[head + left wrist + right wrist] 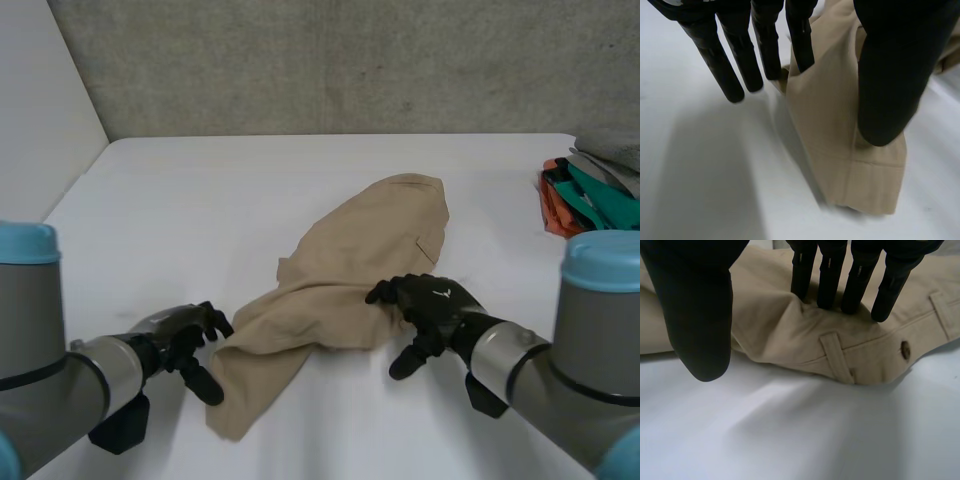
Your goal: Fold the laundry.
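The white table [300,170] carries one pair of khaki trousers [350,270], rumpled and unfolded. The long axis runs from a leg hem [865,180] at the left hand [180,345], past the right hand [432,305], to a far end well beyond both sets of fingertips. This axis governs the next fold: each hand is stationed on a near part of the garment, and the far end lies ahead of the fingers. The right hand is the nearer hand to that far end. The left hand's fingers [740,65] are straight. The outer ones hover over bare table, while the inner ones touch the side edge of the leg. Its thumb [890,85] lies on top of the cloth just short of the hem, well apart from the fingers, and nothing is pinched. The right hand's fingers [830,275] are straight and press down on the cloth just behind the waistband [875,347], where a belt loop [837,357] and a button [905,350] lie just ahead of the fingertips. Its thumb [700,325] hangs apart from the fingers, holding nothing. A heap of clothes [590,190] lies well beyond the right hand, cut off at the table's side. The second trouser leg cannot be made out, and the layering beneath the bunched middle is hidden.
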